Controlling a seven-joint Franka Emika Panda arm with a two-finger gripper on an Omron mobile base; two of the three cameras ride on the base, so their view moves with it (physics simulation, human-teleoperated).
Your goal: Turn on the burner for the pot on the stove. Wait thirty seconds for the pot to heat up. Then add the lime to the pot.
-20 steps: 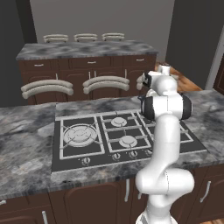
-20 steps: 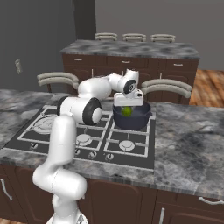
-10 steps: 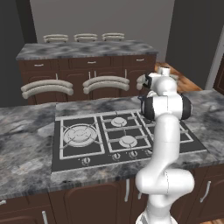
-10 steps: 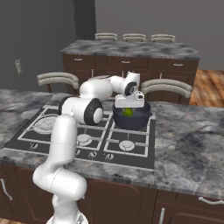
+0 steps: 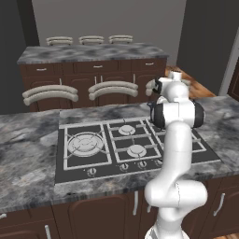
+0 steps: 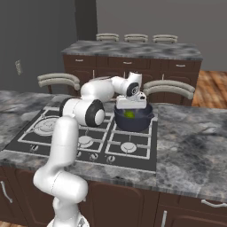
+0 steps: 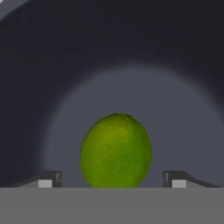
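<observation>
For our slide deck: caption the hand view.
Open gripper above the lime lying inside the dark pot.

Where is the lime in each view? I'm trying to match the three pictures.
Left base view: hidden behind the arm.
Right base view: lime inside the pot, right of centre, under the tool.
Hand view: lime low centre, between the fingertips.
Shared landmark: the pot.

No text, label, brand, number or sign can be read anywhere; any marks by the stove (image 5: 135, 147) knobs are too small to make out.
</observation>
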